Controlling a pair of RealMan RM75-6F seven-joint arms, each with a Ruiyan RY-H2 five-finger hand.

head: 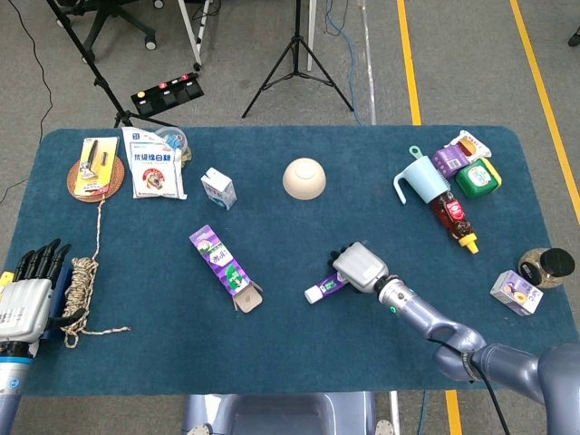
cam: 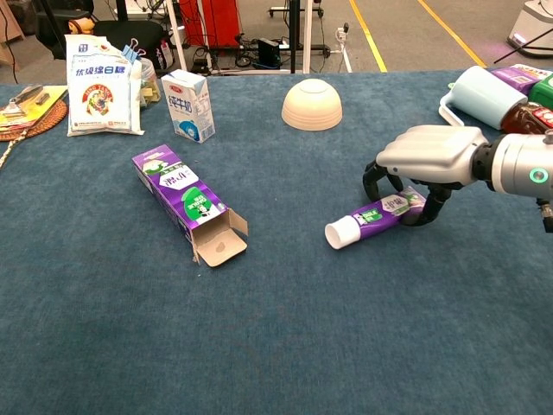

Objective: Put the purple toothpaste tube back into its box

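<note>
While your right hand arches over the toothpaste tube, its fingers curl down on either side of the tube's rear half, and the chest view does not settle whether they are actually gripping it or only caging it, so I cannot tell if it is held. The tube lies flat on the blue bench, its long axis slanting across the surface, white cap pointing toward the box and the purple tail tucked under your palm. The box rests well apart to the tube's left, its open flap end turned toward the near edge and roughly toward the tube. Your left hand sits at the far left edge of the bench beside a coil of rope, fingers straight and spread, holding nothing.
</note>
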